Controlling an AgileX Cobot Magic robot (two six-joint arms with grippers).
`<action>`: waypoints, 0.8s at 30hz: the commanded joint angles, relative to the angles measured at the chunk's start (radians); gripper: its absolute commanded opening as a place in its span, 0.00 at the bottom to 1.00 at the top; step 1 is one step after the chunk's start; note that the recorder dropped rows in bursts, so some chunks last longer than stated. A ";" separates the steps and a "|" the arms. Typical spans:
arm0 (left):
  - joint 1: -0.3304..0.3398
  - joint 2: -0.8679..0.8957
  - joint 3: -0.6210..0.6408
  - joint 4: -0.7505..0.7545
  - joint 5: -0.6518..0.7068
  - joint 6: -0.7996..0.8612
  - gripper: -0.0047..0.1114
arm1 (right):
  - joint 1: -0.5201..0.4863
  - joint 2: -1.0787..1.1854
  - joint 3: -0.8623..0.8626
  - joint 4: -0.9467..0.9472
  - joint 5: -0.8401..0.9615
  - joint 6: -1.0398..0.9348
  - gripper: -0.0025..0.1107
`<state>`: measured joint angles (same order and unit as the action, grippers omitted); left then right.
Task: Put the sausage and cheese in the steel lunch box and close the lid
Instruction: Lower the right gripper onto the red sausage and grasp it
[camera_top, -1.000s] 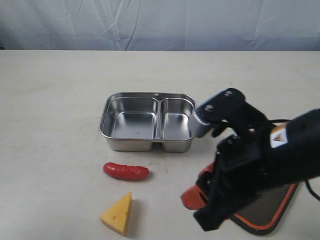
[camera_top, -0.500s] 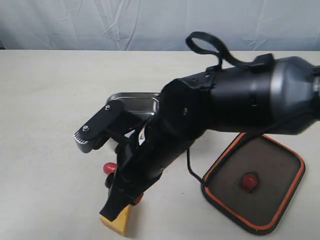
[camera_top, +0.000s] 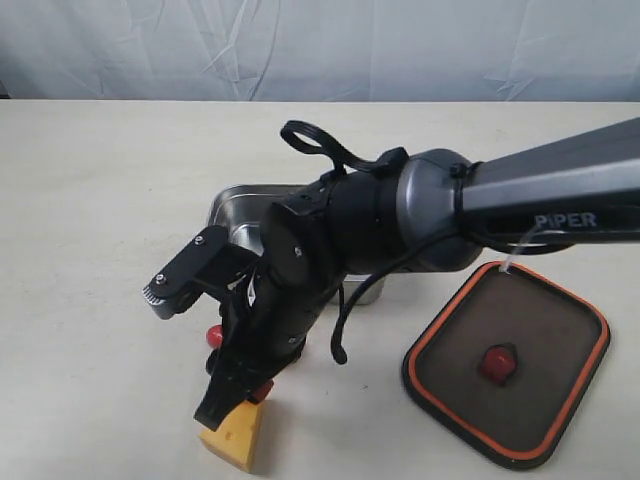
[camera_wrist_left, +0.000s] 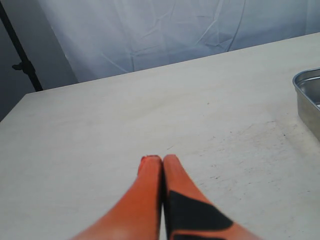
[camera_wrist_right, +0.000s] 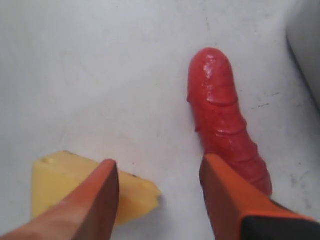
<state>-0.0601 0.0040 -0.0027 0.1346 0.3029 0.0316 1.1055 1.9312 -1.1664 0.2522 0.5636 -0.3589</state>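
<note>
A robot test lab, staged rather than lived in: a plain pale bench backed by a creased grey-white cloth hung as a screen, a dark stand pole well beyond the left pincer, and a black arm lettered PIPER

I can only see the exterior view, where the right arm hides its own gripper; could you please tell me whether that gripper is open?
Observer: Yes, the right gripper is open, orange fingers apart, nothing gripped.
Operator: Thank you. Where is the sausage relative to it?
Observer: The small red ridged toy sausage lies along one finger, its near end hidden behind that finger.
Operator: And the left gripper, which I cannot see?
Observer: The left gripper is shut and empty, with a corner of the shiny steel lunch box off to one side.
</note>
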 joint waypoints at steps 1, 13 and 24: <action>-0.007 -0.004 0.003 0.000 -0.010 -0.002 0.04 | 0.001 0.014 -0.007 -0.020 -0.062 0.019 0.46; -0.007 -0.004 0.003 0.000 -0.010 -0.002 0.04 | 0.001 0.068 -0.007 -0.045 -0.084 0.021 0.34; -0.007 -0.004 0.003 0.000 -0.010 -0.002 0.04 | 0.001 0.068 -0.007 -0.045 -0.072 0.023 0.10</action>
<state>-0.0601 0.0040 -0.0027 0.1346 0.3029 0.0316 1.1055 2.0005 -1.1763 0.2157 0.4850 -0.3364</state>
